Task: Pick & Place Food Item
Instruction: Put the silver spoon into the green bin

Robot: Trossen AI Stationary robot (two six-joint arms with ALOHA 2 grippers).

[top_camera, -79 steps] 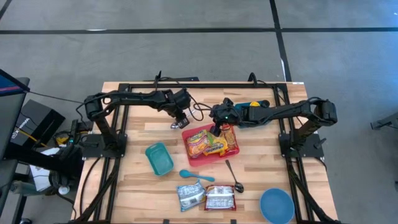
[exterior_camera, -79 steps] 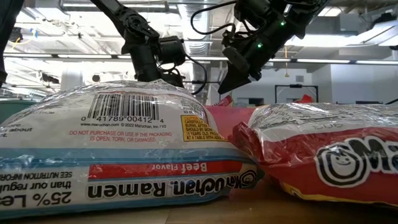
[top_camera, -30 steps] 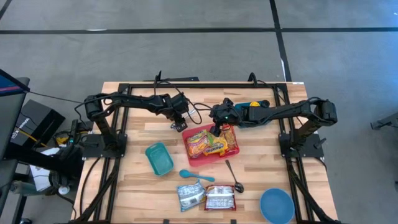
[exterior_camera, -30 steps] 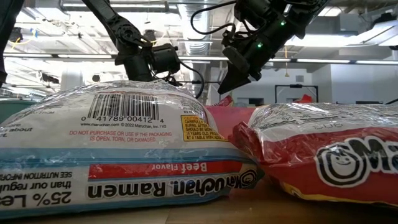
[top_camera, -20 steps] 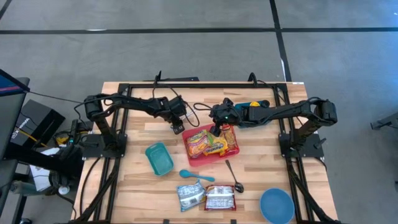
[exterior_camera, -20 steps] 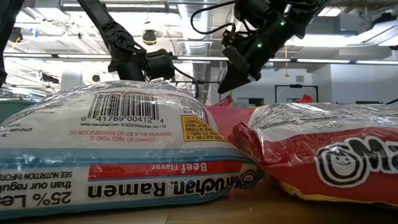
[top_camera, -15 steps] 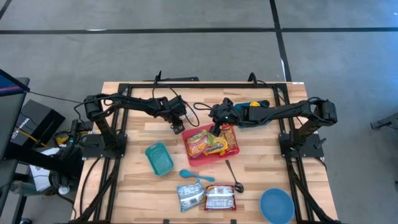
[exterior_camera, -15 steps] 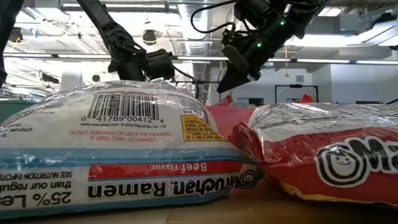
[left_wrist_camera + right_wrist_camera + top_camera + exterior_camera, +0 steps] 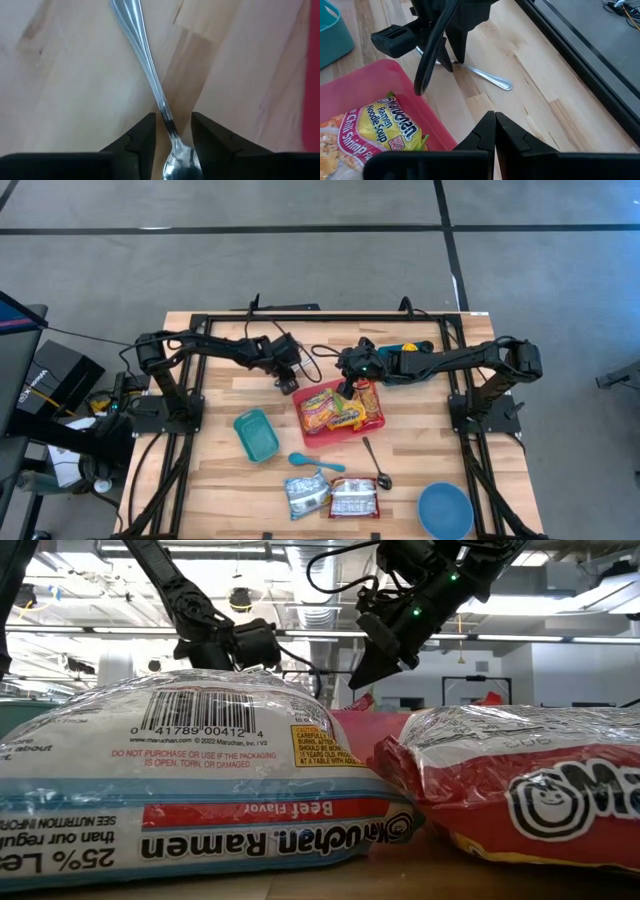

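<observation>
A pink tray [image 9: 303, 426] near the table's middle holds ramen packets [image 9: 322, 408]; one reads Shrimp [image 9: 380, 125]. My right gripper [image 9: 347, 388] hangs shut above the tray, touching nothing. Just off the tray's far left corner lies a metal spoon [image 9: 145, 60], flat on the wood. My left gripper [image 9: 173, 116] points steeply down over it, open. Its two fingers stand on either side of the spoon's thin neck just above the bowl [image 9: 179, 162], and a gap shows on each side. The right wrist view shows the same gripper [image 9: 451, 62] over the spoon [image 9: 492, 79].
Near the front edge lie two more ramen packets [image 9: 307, 495] [image 9: 354, 498], a blue bowl [image 9: 445, 510], a second metal spoon [image 9: 375, 465] and a blue spoon [image 9: 315, 463]. A teal container [image 9: 256, 435] sits left of the tray. Bare wood lies along the far side.
My left gripper has sunk a little toward the table by the tray's far left corner. My right gripper has kept still above the tray.
</observation>
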